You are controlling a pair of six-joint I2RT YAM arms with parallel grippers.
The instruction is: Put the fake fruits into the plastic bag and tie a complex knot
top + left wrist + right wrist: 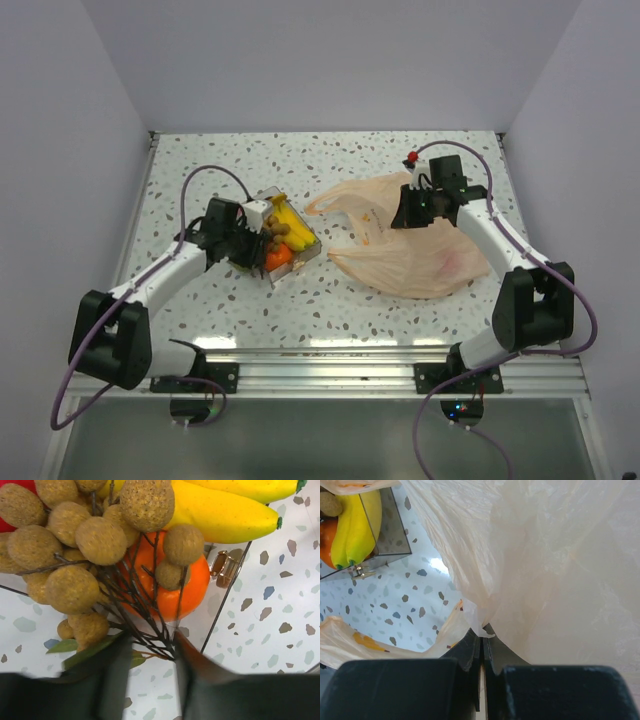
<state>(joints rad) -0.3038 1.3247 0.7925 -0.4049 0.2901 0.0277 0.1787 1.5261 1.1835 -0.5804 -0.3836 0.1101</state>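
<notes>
The clear tray (308, 252) holds the fake fruits: a yellow banana (225, 510), an orange piece (192, 587), a tan-brown grape cluster (75, 540) and a bit of a red apple (7, 526). My left gripper (152, 652) is low at the tray's near end. Its jaws stand apart around the cluster's dark stems, and the stems touch the right finger (200, 680). The peach plastic bag (410, 255) is held up partly open to the right of the tray. My right gripper (482, 636) is shut on a fold of the bag's edge (545, 555), near the bag's middle in the top view (408, 212).
A small red thing (411, 158) sits on top of the right gripper. The tray has a metal clasp (221, 567) on its side. One bag handle (330, 205) lies between the tray and the right gripper. White walls close in the table.
</notes>
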